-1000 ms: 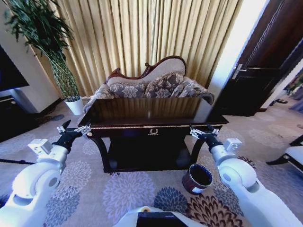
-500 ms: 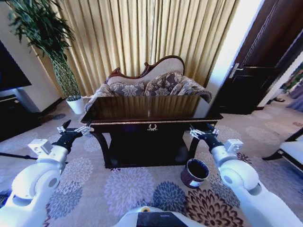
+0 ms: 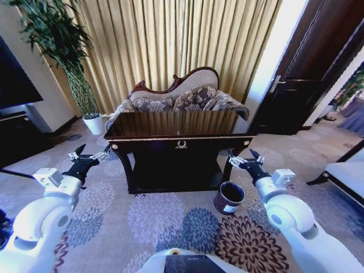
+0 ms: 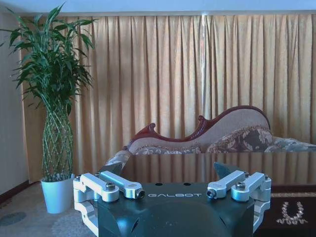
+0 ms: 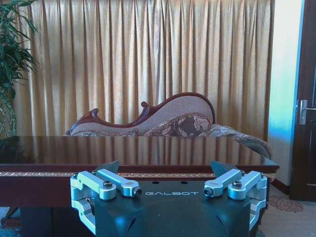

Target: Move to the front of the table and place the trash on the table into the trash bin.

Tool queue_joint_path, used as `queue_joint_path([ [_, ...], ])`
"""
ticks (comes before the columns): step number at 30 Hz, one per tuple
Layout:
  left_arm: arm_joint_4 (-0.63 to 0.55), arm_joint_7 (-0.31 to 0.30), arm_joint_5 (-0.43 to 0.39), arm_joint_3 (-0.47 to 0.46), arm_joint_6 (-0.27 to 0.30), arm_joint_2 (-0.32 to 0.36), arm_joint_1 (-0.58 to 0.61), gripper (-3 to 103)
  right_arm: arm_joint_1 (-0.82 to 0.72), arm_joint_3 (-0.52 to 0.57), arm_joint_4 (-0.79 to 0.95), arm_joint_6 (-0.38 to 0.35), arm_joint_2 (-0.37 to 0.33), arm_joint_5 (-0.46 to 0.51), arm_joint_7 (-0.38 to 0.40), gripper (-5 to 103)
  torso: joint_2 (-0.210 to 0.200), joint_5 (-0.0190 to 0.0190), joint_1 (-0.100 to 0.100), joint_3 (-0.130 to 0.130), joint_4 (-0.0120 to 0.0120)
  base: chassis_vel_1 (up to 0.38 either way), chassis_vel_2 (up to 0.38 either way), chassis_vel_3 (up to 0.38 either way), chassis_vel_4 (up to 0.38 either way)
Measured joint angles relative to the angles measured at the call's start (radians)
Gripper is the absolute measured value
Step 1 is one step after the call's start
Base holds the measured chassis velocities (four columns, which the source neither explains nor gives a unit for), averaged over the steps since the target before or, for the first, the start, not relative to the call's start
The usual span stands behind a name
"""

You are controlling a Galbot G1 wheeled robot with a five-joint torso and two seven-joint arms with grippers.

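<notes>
Left tool [image 3: 91, 158]: lower left of head frame, fingers spread wide, nothing held, above carpet.
Right tool [image 3: 243, 161]: lower right, fingers wide, nothing held, beside table's right leg.
Trash bin [image 3: 228, 198]: right of centre, on carpet, near table's right front leg.
Table [image 3: 179, 135]: frame centre, glossy top.
Sofa [image 3: 182, 99]: behind table.
Curtains [image 3: 170, 40]: upper centre.

Your table [image 3: 179, 132] sits dead ahead, sofa [image 3: 181, 101] right behind it, curtains [image 3: 170, 45] behind that. Potted plant [image 3: 91, 122] back left of the table, door [image 3: 307, 74] back right. Trash bin [image 3: 228, 198] on the carpet [image 3: 170, 222] by the table's front right leg. Left gripper [image 3: 91, 157] before the table's left end, right gripper [image 3: 243, 159] before its right end, just above the bin.
</notes>
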Motion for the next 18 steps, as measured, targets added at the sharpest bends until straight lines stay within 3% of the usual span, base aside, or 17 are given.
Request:
queue_joint_path([
  [5,-0.003,0.0,0.0,-0.001,-0.001,-0.006,0.006,100,-0.007,0.007,0.003,0.0,0.0,0.001,0.0,100,0.0,0.0001,0.0,0.0,-0.0009,0.179,-0.177,-0.22,0.155],
  [8,-0.003,0.0,0.001,-0.001,-0.002,-0.009,0.009,100,-0.011,0.008,0.004,0.0,0.003,0.001,0.0,100,0.0,-0.0005,0.0,0.0,-0.0001,0.196,-0.192,-0.209,0.167],
  [18,-0.005,0.0,0.002,-0.001,-0.002,-0.01,0.009,100,-0.011,0.009,0.003,0.001,0.004,-0.001,0.0,100,0.0,0.0003,0.0,0.0,-0.0005,0.178,-0.179,-0.182,0.178],
])
